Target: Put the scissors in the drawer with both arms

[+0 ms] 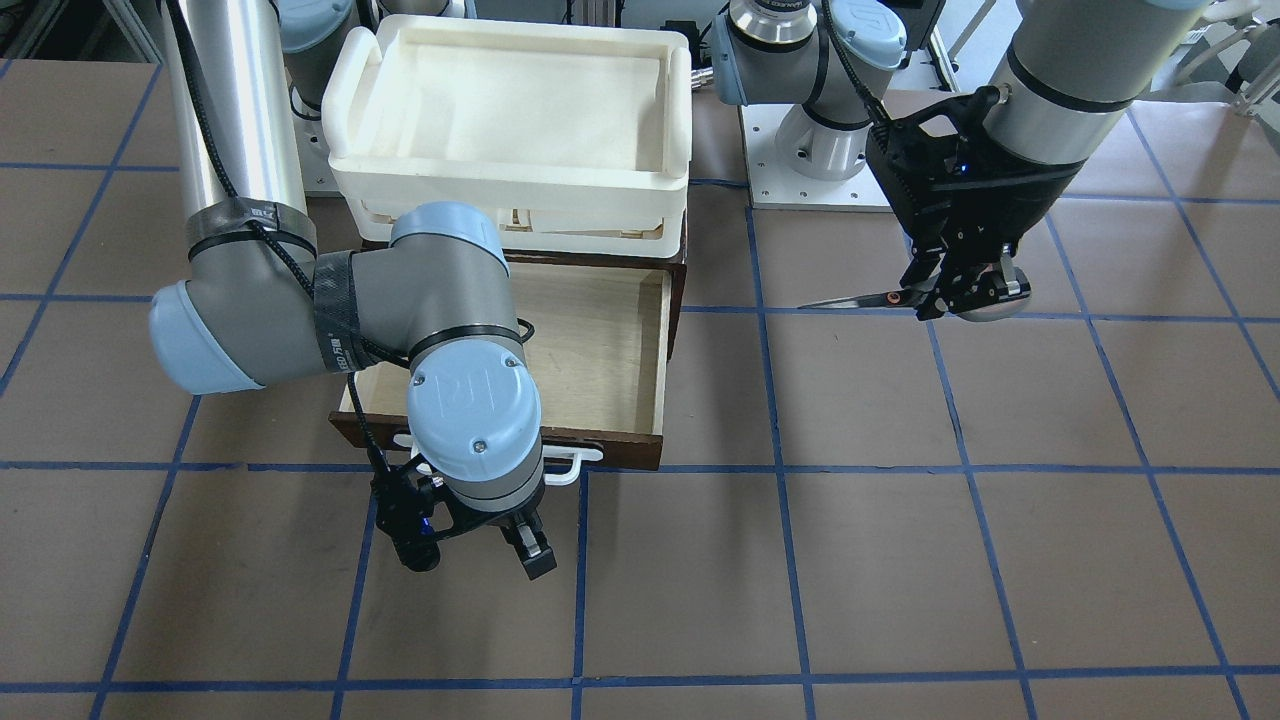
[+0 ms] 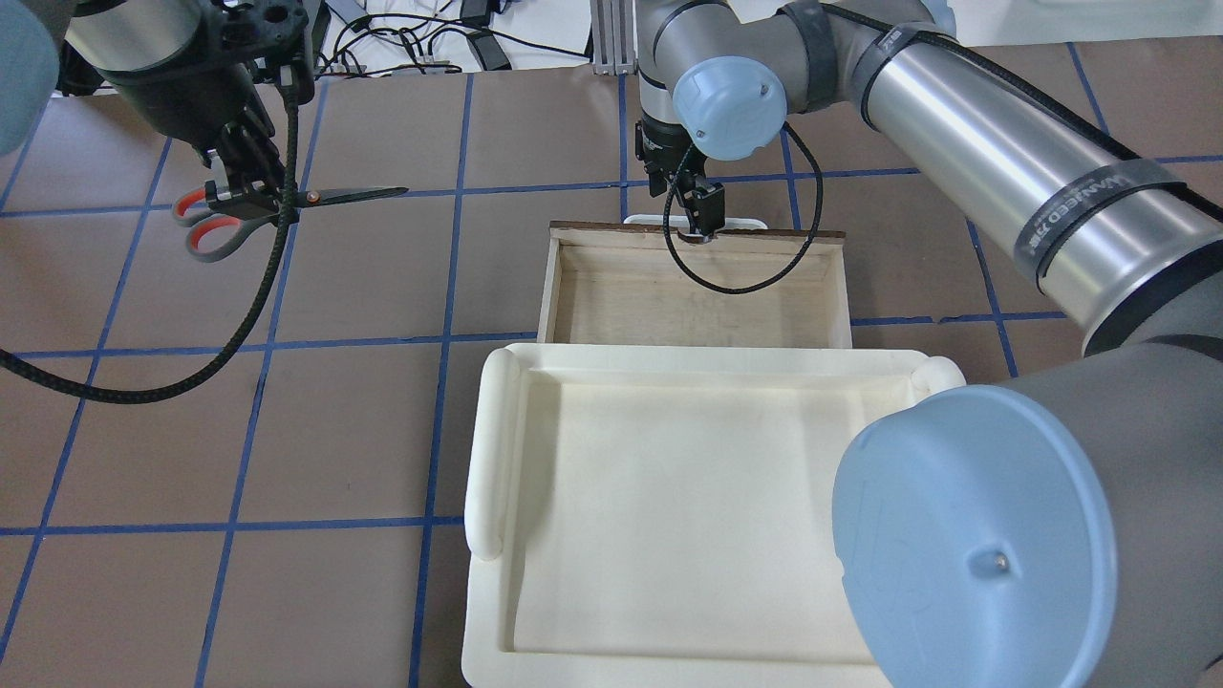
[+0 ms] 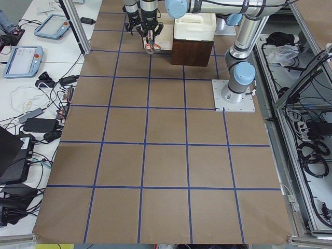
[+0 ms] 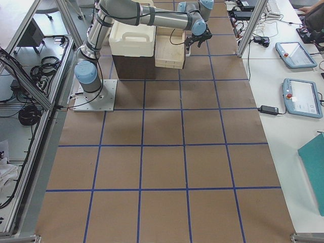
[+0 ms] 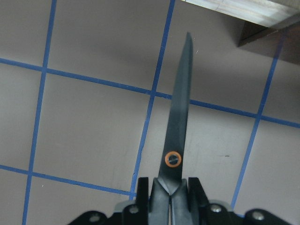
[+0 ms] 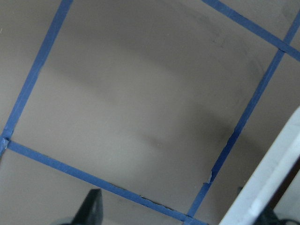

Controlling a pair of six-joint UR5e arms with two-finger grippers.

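The scissors hang above the table, with my left gripper shut on them just behind the pivot. Their grey handles with orange-red loops stick out behind, and the closed blades point level toward the drawer. In the left wrist view the scissors' blade runs forward toward the drawer's corner. The drawer is pulled open, its pale inside bare. My right gripper stands open just beyond the white bar handle, holding nothing. Both fingertips show in the right wrist view.
A cream-white tray sits on top of the dark cabinet, above the back of the drawer. The right arm's elbow hangs over the drawer's inner left part. Brown table with a blue tape grid lies all around.
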